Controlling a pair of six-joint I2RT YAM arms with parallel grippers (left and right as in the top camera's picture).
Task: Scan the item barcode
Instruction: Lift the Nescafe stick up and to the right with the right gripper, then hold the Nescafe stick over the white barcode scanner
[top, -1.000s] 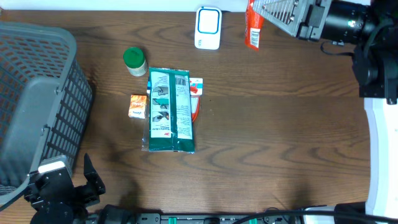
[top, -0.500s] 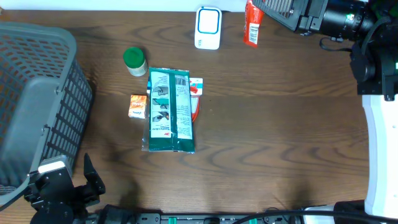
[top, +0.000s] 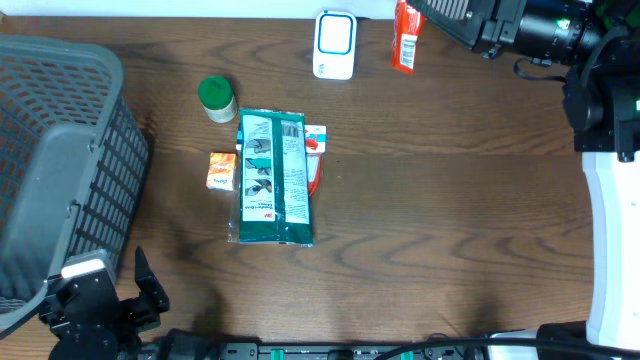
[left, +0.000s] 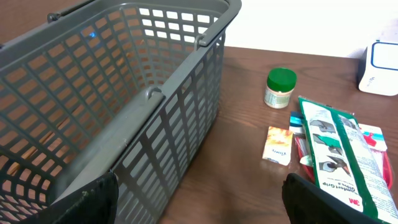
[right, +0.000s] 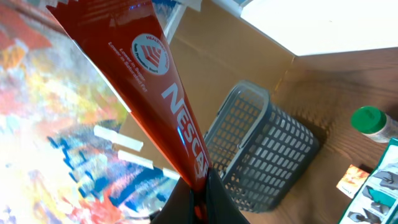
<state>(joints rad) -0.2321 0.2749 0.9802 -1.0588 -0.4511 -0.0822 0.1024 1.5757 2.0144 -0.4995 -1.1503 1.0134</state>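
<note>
Sachet (top: 405, 40), clenched in the right pincer (right: 198, 200), hangs just beside the white scanner (top: 334, 45), long axis alongside it, while the released left pincer (left: 199, 202) sits well apart.

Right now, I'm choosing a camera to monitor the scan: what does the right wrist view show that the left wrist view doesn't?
Only right wrist: the red Nescafe sachet, pinched in the shut right gripper. Only left wrist: the white scanner at the frame's right edge. Both: the grey basket, green-lidded jar, orange packet and green pack.
</note>
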